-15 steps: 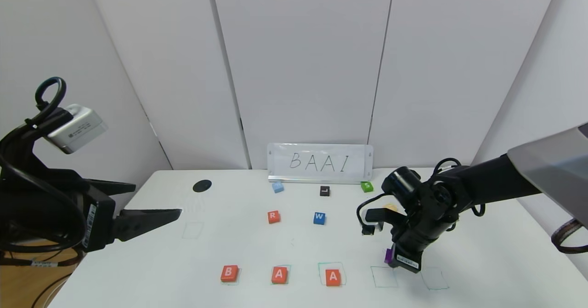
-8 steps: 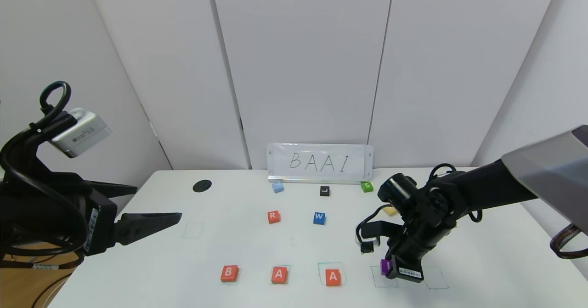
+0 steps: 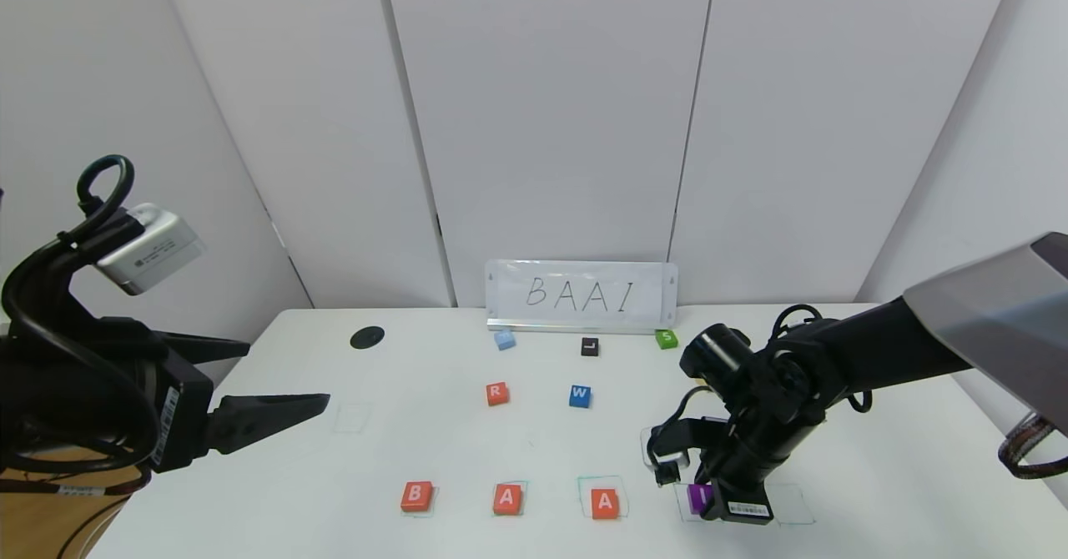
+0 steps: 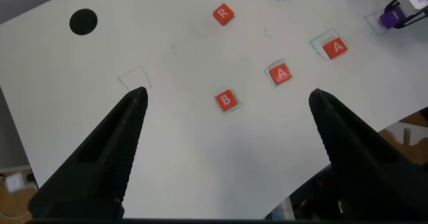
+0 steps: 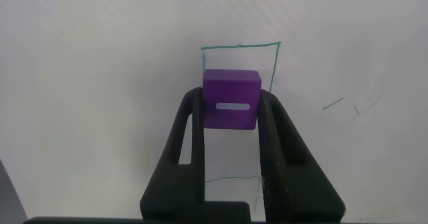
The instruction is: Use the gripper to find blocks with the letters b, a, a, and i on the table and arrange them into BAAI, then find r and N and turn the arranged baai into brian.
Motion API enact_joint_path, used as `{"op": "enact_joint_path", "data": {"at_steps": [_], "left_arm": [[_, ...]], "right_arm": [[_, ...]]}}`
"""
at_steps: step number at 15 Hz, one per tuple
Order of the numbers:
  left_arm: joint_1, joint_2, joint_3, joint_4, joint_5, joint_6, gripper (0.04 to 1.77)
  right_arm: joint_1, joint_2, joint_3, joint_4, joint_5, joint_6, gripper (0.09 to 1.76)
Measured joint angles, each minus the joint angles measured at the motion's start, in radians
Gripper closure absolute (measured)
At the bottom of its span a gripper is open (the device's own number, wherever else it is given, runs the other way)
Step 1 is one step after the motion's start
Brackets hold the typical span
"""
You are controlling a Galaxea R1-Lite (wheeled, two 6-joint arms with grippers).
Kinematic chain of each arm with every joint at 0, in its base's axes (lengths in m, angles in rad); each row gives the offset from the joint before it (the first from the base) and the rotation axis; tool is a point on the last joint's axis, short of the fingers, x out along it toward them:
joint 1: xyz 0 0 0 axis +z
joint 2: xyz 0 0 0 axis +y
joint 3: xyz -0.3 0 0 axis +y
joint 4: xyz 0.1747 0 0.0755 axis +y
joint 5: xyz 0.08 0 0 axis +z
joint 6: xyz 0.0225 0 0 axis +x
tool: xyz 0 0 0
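Three orange-red blocks sit in the near row: B [image 3: 416, 496], A [image 3: 507, 499] and a second A [image 3: 605, 503], left to right, each on or just at a faint green square drawn on the table [image 3: 434, 425]. Right of that second A, the right gripper [image 3: 707, 499] is down low over the next green square [image 5: 241, 110], clamped tight on the purple I block [image 3: 696, 498]. From its wrist cam you can see the block pinched between both fingers [image 5: 189, 134], sitting inside the outline; can't tell if it's actually touching the table.

Off the near left edge, the left gripper [image 3: 271, 375] hangs parked with its jaws spread wide and holding nothing.

Further back, mid-table, there's the R [image 3: 497, 393] with a blue W [image 3: 581, 395] to its right. Beyond those, along the far edge: a light blue block [image 3: 504, 339], a black L [image 3: 590, 346] and a green S [image 3: 666, 339], left to right. A black hole [image 3: 367, 337] sits far left, and a BAAI sign [image 3: 581, 294] stands against the wall.
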Motion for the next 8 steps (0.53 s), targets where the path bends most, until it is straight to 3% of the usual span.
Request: {"op": "enact_joint_path", "data": {"at_steps": [8], "left_arm": [[-0.001, 0.001, 0.009, -0.001, 0.000, 0.019, 0.09]], "right_arm": [[-0.006, 0.019, 0.001, -0.005, -0.002, -0.056, 1.32]]}}
